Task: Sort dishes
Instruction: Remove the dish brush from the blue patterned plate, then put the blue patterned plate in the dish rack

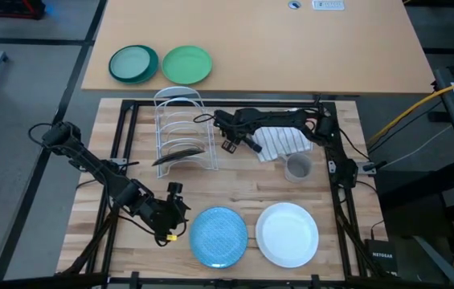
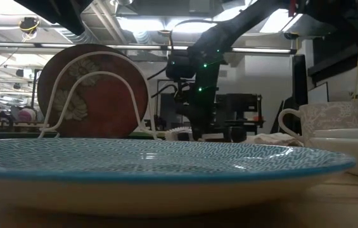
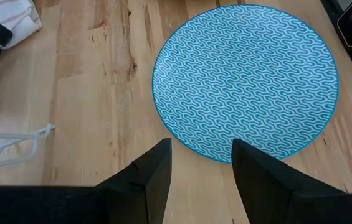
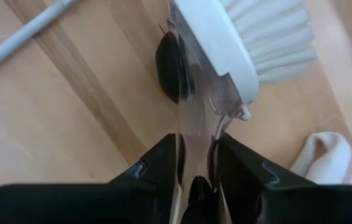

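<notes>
The dark red plate (image 1: 180,152) (image 2: 96,88) stands on edge in the white wire rack (image 1: 182,120). The light blue plate (image 1: 218,236) (image 3: 244,81) and the white plate (image 1: 288,234) lie flat side by side near the table's front edge. My left gripper (image 1: 183,212) (image 3: 200,152) is open and empty, just left of the blue plate, fingers pointing at its rim. My right gripper (image 1: 239,146) (image 4: 197,149) hangs right of the rack, shut on a dish brush (image 4: 225,43) with a clear handle and a white bristled head. My right gripper pinches the brush's clear handle (image 4: 195,134) between its two fingers, coming from above and pointing down. The fingers run along the handle. The white head (image 4: 216,37) hangs below the fingers close over the wood; whether it touches the table, I cannot tell.
A striped towel (image 1: 279,140) and a grey cup (image 1: 297,167) lie right of my right gripper. Three green plates (image 1: 134,64) (image 1: 186,64) sit on the far table. Bare wood lies between the rack and the two flat plates.
</notes>
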